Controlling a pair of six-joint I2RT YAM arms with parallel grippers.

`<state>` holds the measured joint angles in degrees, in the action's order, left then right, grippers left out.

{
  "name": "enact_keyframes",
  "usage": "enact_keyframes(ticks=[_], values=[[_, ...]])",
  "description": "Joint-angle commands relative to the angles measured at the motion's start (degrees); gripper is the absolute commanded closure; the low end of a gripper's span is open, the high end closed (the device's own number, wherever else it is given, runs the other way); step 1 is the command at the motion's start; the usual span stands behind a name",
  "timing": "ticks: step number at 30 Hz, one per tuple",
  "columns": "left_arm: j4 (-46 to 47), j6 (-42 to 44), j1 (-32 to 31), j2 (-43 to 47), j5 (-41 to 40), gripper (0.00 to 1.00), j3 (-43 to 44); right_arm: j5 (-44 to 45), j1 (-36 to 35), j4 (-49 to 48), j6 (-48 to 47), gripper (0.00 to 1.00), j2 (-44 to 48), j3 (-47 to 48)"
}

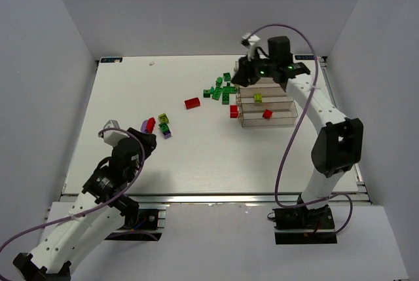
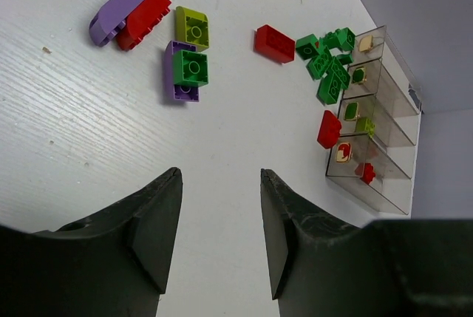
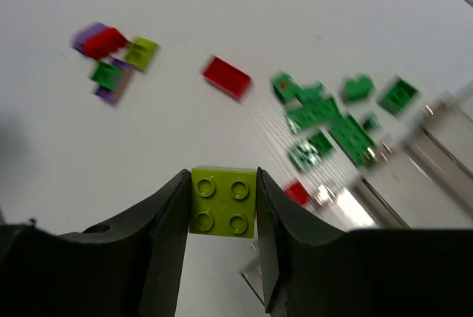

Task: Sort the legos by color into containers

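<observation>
The right pincer [image 3: 222,184] clamps a yellow-green brick [image 3: 223,205] over the far end of the clear bins [image 1: 283,122], likely to drop it by colour. The left pincer [image 2: 220,221] hangs part-open and empty above the surface [image 1: 209,163].

Four long clear bins [image 1: 288,122], joined side by side in one block, sit at about 2 o'clock from the table's middle. One bin holds a lime brick [image 1: 258,98], and the nearest holds a red brick [image 1: 267,114]. A second red piece [image 1: 234,111] lies against the block's 9 o'clock side. A heap of green bricks [image 1: 221,90] spreads at its 10 o'clock, with a red oblong brick [image 1: 192,103] farther toward 9. At the table's 9 o'clock lie a purple and red curved pair [image 1: 148,124], a lime piece [image 1: 163,118] and a green square on purple [image 1: 165,129]. A square lime block [image 3: 223,202], studs showing, is pinched in the right gripper [image 3: 220,176].
</observation>
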<state>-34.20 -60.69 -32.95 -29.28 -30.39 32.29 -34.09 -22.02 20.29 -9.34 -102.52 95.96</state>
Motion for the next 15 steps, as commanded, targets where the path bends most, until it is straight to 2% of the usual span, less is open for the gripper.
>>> enact_keyframes(ticks=[1,7,15], values=[[2.2,1.09,0.25,-0.6,0.42,0.43,-0.3,3.65,6.26,5.89,-7.34,1.0,3.02,-6.64],[3.96,0.57,0.25,-2.62,1.3,0.41,-1.44,8.24,15.59,6.51,-8.85,1.0,1.45,-8.34],[6.33,-0.05,0.25,-5.26,3.15,0.41,-2.15,12.11,17.45,7.22,-10.61,0.98,-5.84,-4.29]])
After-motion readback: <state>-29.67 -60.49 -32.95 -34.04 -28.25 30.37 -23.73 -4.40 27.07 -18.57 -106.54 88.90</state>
